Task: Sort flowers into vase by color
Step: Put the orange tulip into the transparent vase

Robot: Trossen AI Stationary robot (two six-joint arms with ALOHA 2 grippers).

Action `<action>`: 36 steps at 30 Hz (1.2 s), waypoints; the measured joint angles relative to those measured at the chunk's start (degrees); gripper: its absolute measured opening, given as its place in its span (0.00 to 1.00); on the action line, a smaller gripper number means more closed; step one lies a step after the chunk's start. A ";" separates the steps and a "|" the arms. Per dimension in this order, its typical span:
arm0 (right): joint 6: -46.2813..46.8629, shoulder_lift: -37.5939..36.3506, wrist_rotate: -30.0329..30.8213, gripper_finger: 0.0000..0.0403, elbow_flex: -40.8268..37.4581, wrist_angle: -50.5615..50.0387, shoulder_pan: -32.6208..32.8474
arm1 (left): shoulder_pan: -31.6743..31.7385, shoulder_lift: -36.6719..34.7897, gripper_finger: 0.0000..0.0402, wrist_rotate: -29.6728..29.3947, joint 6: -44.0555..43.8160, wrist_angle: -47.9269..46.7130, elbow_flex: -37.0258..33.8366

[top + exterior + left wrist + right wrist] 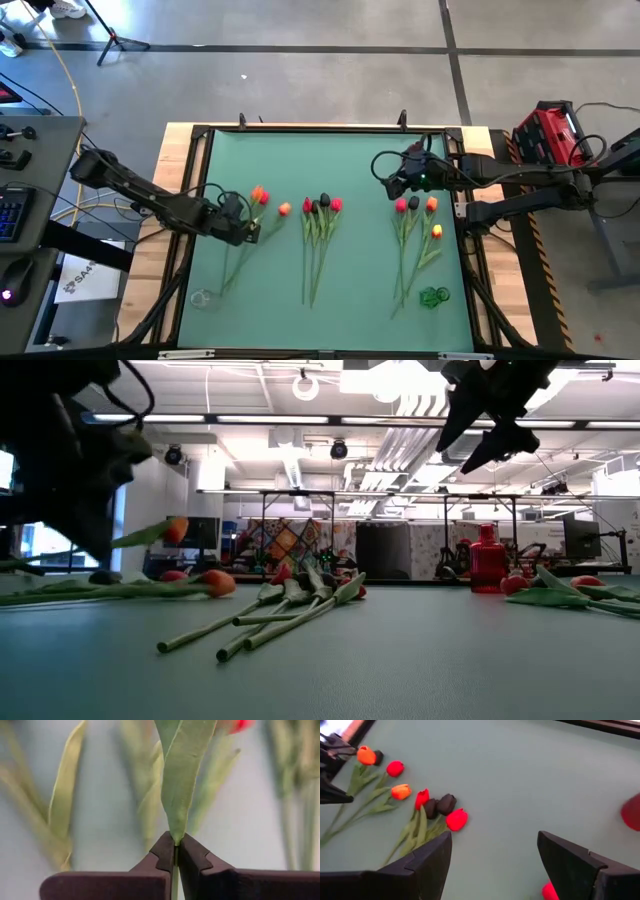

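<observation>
Your left gripper (pixel 250 232) is pinched fully closed on the stem or leaf base of one tulip (pixel 181 775) from the left bunch (pixel 262 205); the left wrist view shows green clamped at the fingertips (pixel 167 851), though you cannot tell from it which colour of head that stem carries. In the low view the flower looks partly lifted, an orange head (pixel 177 528) riding above the mat, but the angle is poor, so treat that as likely rather than sure. You are at the pick step of the sort. Next you need to raise the stem clear of its neighbours without dragging them, then carry it to a vase; a clear vase (pixel 203 298) seems to lie near the front left and a green one (pixel 434 296) front right. The middle bunch (pixel 320 212) is untouched. Your right gripper (pixel 392 187) hovers wide open and empty above the mat beside the right bunch (pixel 418 212).
</observation>
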 joint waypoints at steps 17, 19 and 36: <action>-1.22 1.42 -1.10 0.70 -0.01 8.64 0.63 | 2.34 -11.32 0.00 -17.54 41.36 26.09 0.07; -0.96 1.42 -1.64 0.70 0.00 8.70 0.63 | 2.97 -12.36 0.00 -17.52 48.84 29.80 0.07; 6.43 1.42 3.07 0.70 0.00 10.94 5.05 | 2.19 -23.29 0.00 -21.72 77.27 24.79 11.43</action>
